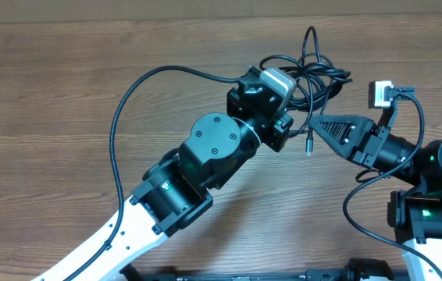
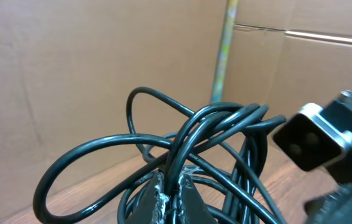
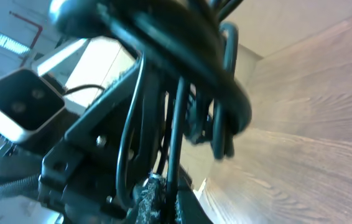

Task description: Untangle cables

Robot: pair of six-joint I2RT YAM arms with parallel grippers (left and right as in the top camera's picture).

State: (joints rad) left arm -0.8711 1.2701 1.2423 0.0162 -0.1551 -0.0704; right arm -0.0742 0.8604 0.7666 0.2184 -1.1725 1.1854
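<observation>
Black and thin, the tangled bundle of flexible cables point(image 1: 317, 72) hangs above the far middle of the brown wood-grain table point(image 1: 57, 86), its loops bunched between the two arms. The left arm's black two-finger gripper point(image 2: 171, 190) has its jaws closed tight on a cluster of strands. In the left wrist view several cords rise from between the fingers, cross one another in a knot and spread into wide loops lifted off the tabletop. The right arm's black pointed gripper point(image 1: 315, 124) points in from the right, its tip just beside the left wrist and at the bundle's lower edge. Its jaws are pressed together too, and the right wrist view shows a single thin strand running up from between them into the mass above. One loose end with a small silver-tipped plug point(image 1: 309, 145) shows just beside the right gripper's tip; whether it hangs or lies on the wood I cannot tell. Behind the knot, in the left wrist view, stands a plain brown cardboard wall point(image 2: 58, 68)
</observation>
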